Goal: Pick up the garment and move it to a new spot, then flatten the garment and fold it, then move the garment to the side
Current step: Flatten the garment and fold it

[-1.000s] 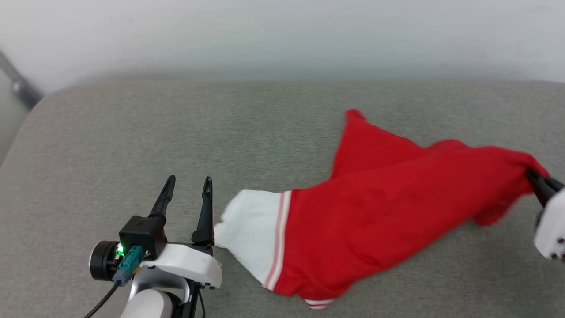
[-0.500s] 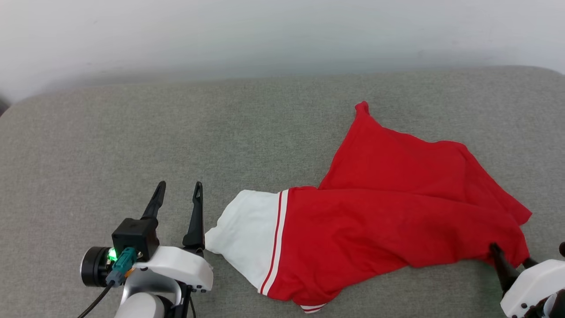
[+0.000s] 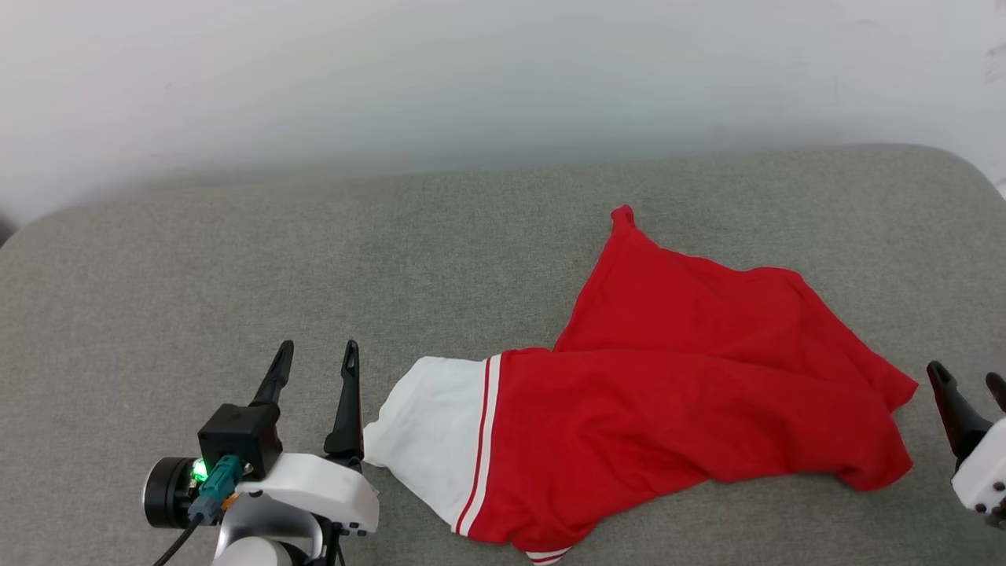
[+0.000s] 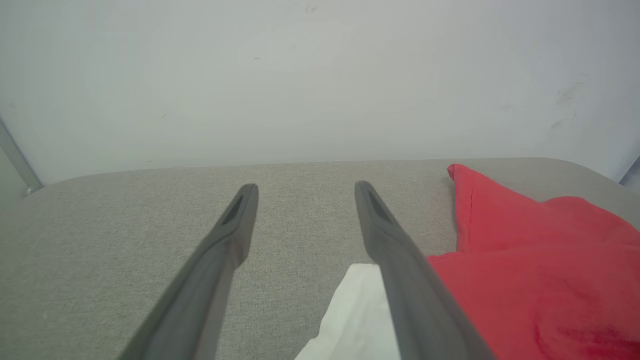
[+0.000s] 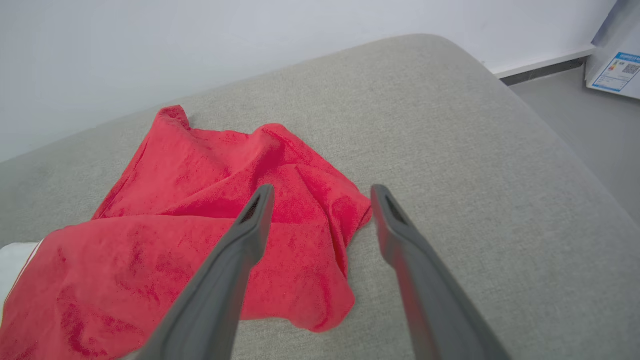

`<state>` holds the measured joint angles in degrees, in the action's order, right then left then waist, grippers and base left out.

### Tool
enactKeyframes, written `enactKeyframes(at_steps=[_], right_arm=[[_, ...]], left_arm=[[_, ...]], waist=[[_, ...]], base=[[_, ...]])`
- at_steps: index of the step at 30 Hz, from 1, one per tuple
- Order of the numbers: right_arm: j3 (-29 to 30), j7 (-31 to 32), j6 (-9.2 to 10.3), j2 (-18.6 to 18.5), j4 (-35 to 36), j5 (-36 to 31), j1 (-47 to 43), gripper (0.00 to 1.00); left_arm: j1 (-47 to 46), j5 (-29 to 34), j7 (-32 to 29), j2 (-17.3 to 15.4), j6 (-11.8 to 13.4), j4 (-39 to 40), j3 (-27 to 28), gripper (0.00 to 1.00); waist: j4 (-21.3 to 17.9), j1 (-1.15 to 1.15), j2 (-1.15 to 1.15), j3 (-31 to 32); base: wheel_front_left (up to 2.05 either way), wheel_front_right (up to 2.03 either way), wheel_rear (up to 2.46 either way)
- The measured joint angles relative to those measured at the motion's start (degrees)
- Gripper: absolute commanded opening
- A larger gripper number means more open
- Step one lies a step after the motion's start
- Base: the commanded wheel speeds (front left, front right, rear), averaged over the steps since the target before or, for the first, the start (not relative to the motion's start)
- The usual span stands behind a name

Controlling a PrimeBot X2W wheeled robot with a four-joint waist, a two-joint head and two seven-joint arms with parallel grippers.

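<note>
Loosely rumpled garment [image 3: 668,417] between left gripper [image 3: 319,346] and right gripper [image 3: 965,372] (both spread, empty).

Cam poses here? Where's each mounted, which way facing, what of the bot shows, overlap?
Head view: on the head, facing forward and down at the garment on the cushion; shows left gripper lower left, right gripper at the right edge, both open.
Left wrist view: on the left wrist, facing along its own fingers across the cushion to the wall.
Right wrist view: on the right wrist, facing along its own fingers over the garment's red end.
Shared: head and left wrist views both show the white sleeve.
</note>
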<state>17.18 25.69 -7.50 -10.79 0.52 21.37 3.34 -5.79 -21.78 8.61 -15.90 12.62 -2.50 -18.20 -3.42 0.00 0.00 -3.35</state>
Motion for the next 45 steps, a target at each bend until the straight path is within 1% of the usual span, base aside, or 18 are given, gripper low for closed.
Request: enactKeyframes(at_steps=[5, 8, 12, 15, 20, 25, 29, 30, 31, 32, 36, 39, 42, 45], right_arm=[[-0.5, 14.1, 0.0, -3.6, -5.2, 1.6, 6.8, 1.0], [-1.3, 21.3, 0.0, -4.9, -8.2, 2.3, 11.5, 1.0], [-2.5, 27.7, 0.0, -5.8, -10.5, 2.7, 17.0, 1.0], [-3.7, 30.0, 0.0, -5.8, -12.1, 2.0, 21.0, 1.0], [-4.2, 32.1, 0.0, -6.1, -15.9, 0.9, 25.8, 1.0], [-3.2, 33.7, 0.0, -5.8, -21.1, -0.5, 28.4, 1.0], [-2.0, 34.9, 0.0, -5.6, -23.9, -1.5, 29.5, 1.0], [-1.9, 34.9, 0.0, -5.6, -24.2, -1.6, 29.5, 0.69], [-1.9, 34.8, 0.0, -5.5, -24.4, -1.7, 29.5, 0.13], [-2.0, 34.6, 0.0, -5.5, -24.5, -1.7, 29.5, 0.0], [-5.0, 31.6, 0.01, -5.8, -22.9, -1.7, 29.5, 0.0], [-8.7, 28.8, 0.0, -6.7, -19.2, -1.0, 30.0, 0.0], [-12.4, 26.3, 0.0, -8.6, -14.7, -0.1, 33.1, 0.0], [-16.4, 24.1, 0.0, -9.4, -11.6, 0.4, 36.3, 0.0]], left_arm=[[-1.2, 0.1, 0.2, 0.2, -0.4, 0.7, -0.8, 1.0], [-3.1, 0.8, 0.6, 0.5, -1.0, 0.9, -1.8, 1.0], [-6.1, 1.5, 1.5, 1.5, -1.0, 1.1, -2.5, 1.0], [-7.7, 1.9, 2.2, 2.0, -1.0, 1.1, -2.7, 1.0], [-9.6, 2.0, 3.2, 2.5, -1.0, 0.9, -2.9, 1.0], [-11.0, 2.3, 3.8, 3.3, -1.1, 0.4, -3.3, 1.0], [-11.2, 2.4, 4.3, 3.5, -1.4, -0.5, -3.4, 1.0], [-11.2, 2.4, 4.4, 3.5, -1.4, -0.8, -3.4, 1.0], [-11.2, 2.4, 4.5, 3.5, -1.4, -1.0, -3.4, 1.0], [-11.2, 2.3, 4.7, 3.6, -1.4, -1.2, -3.4, 1.0], [-11.2, 2.0, 4.8, 3.6, -1.4, -1.9, -3.4, 1.0], [-11.2, 1.9, 4.9, 3.6, -1.4, -2.2, -3.5, 1.0], [-11.2, 1.8, 4.9, 3.5, -1.5, -2.3, -3.6, 1.0], [-11.2, 1.8, 4.9, 3.5, -1.6, -2.3, -3.8, 1.0]], waist=[[0.7, 0.0, 0.0, -1.6], [1.6, 0.0, 0.0, -3.5], [3.3, 0.0, 0.0, -6.7], [4.7, 0.0, 0.0, -9.2], [7.1, 0.0, 0.0, -13.2], [9.1, 0.0, 0.0, -16.6], [10.2, 0.0, 0.0, -17.7], [10.3, 0.0, 0.0, -17.7], [10.2, 0.0, 0.0, -17.6], [10.2, 0.0, 0.0, -17.4], [10.1, 0.01, 0.0, -16.5], [10.0, 0.0, 0.0, -15.4], [10.0, 0.0, 0.0, -14.5], [10.5, 0.0, 0.0, -14.2]], base=[[0.0, 0.0, 0.0], [0.0, 0.0, 0.0], [0.0, 0.0, 0.0], [0.0, 0.0, 0.0], [0.0, 0.0, 0.0], [0.0, 0.0, 0.0], [0.0, 0.0, 0.0], [0.0, 0.0, 0.0], [0.0, 0.0, 0.0], [0.0, 0.0, 0.0], [0.0, 0.0, 0.0], [0.0, 0.0, 0.0], [0.0, 0.0, 0.0], [0.0, 0.0, 0.0]])
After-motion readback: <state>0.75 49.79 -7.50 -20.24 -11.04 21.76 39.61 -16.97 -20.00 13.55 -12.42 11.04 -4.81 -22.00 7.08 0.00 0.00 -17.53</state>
